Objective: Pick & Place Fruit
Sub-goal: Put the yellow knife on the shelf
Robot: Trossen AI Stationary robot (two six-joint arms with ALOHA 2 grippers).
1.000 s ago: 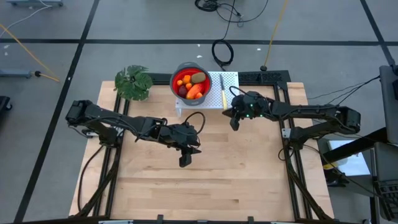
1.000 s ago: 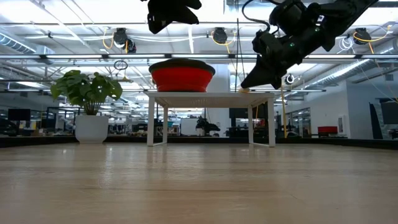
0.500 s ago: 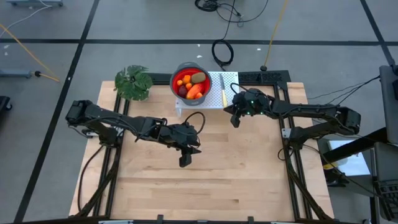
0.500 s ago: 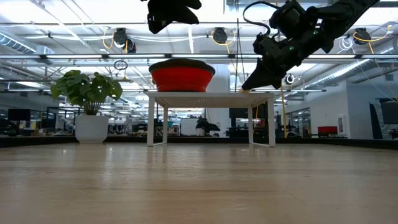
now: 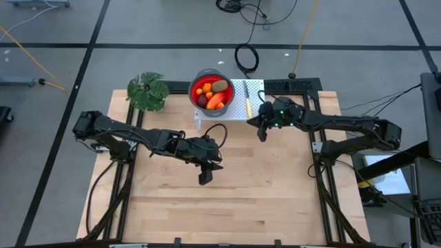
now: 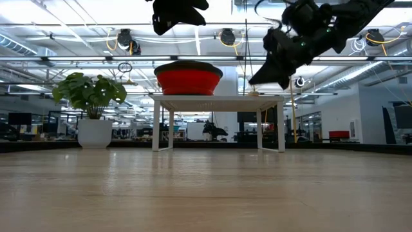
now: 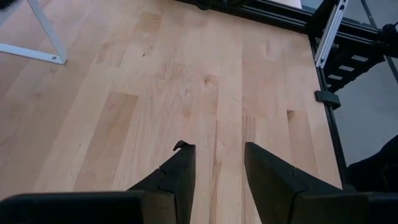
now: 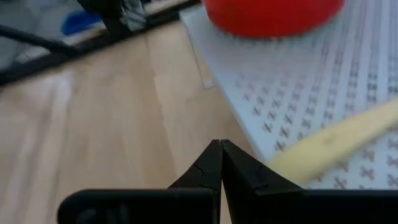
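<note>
High view: the fruit (image 5: 211,95) sits in a red bowl (image 5: 194,81) at upper centre, on a white stand (image 5: 255,93) beside a yellow knife (image 5: 246,95). The right gripper (image 5: 260,136) hangs at the stand's front edge, by the knife handle; the left gripper (image 5: 204,179) hovers mid-frame over the worktop (image 5: 262,200).

Left wrist view: fingers (image 7: 180,171) spread, empty.

Right wrist view: fingers (image 8: 208,165) pressed together.

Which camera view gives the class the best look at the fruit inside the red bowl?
The high view: looking straight down, it shows the fruit lying in the red bowl. The low view shows only the bowl's side, the right wrist view only its blurred base, and the left wrist view shows none of it.
</note>
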